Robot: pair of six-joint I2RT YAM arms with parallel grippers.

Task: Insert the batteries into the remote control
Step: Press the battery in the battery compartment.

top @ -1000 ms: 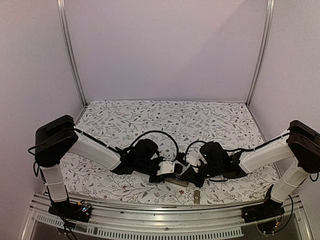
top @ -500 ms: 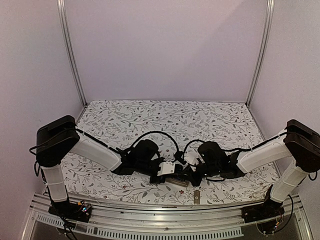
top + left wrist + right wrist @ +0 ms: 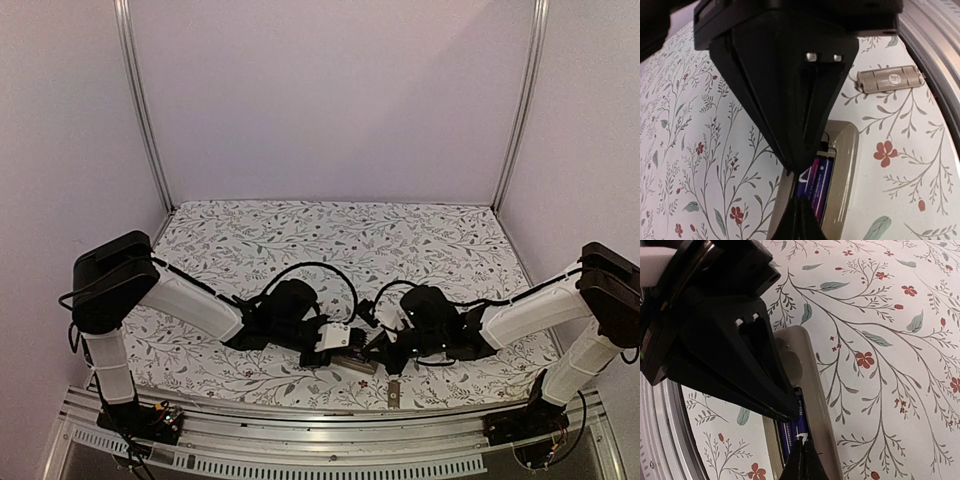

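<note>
remote control (image 3: 842, 165) is lying back-up, bay showing. batteries (image 3: 817, 187) are sitting inside that bay, side by side. left gripper (image 3: 800, 186) is hanging right over the bay, jaws together. right gripper (image 3: 799, 427) is pointing into the same bay from the remote's other side, jaws together too. can't tell if either tip is touching the batteries. grey cover piece (image 3: 888, 79) is lying just past the remote's end, apart from it.
</note>
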